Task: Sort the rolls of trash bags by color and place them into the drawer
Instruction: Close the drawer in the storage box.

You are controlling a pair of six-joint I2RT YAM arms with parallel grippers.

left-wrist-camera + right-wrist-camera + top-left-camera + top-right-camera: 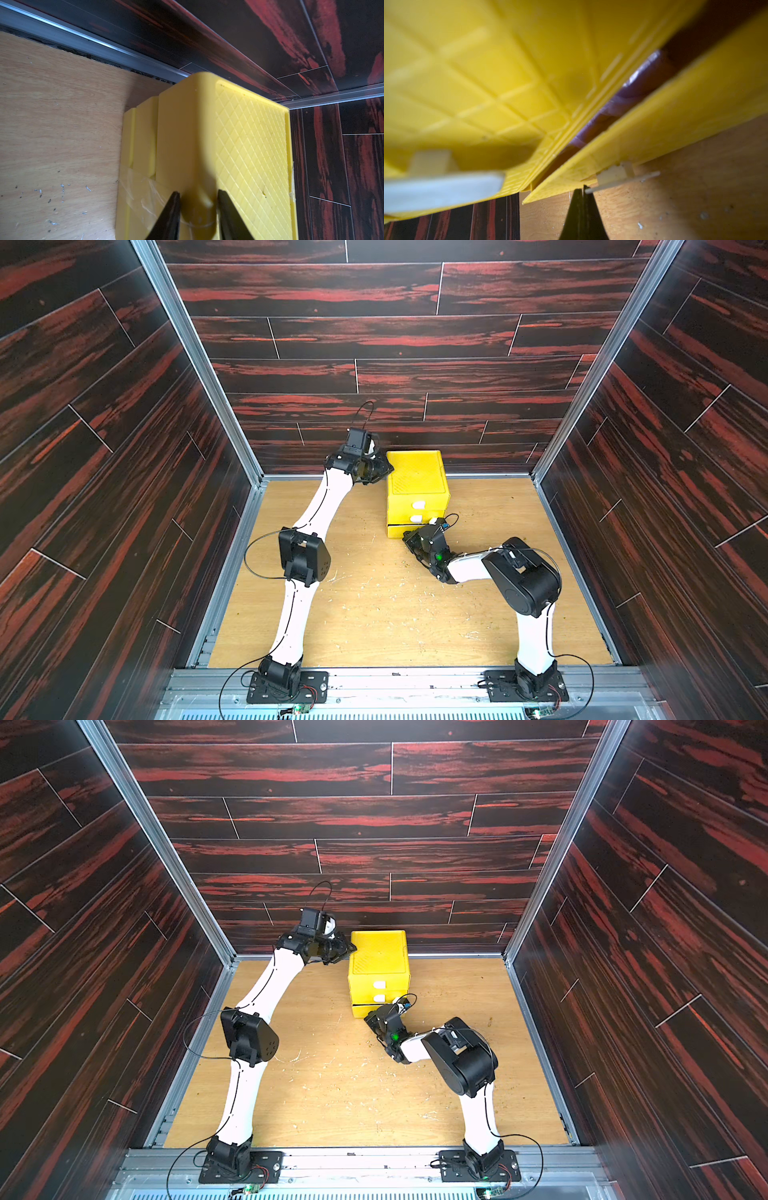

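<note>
Two arms work the yellow drawer cabinet at the table's 12 o'clock: the left gripper clamps its 10 o'clock top corner, while the right gripper, closed, meets the bottom drawer front. Inside that ajar drawer lie purple rolls, at 12 o'clock from the right gripper.

Dk red wood walls, ply floor

Black fingers of left gripper sit either side of the drawer unit's rounded top corner, pressed against it. Top face is diamond-ribbed. Clear tape crosses the stepped side. Table is scratched and speckled. Metal rail runs below the dark, red-streaked wall.
</note>
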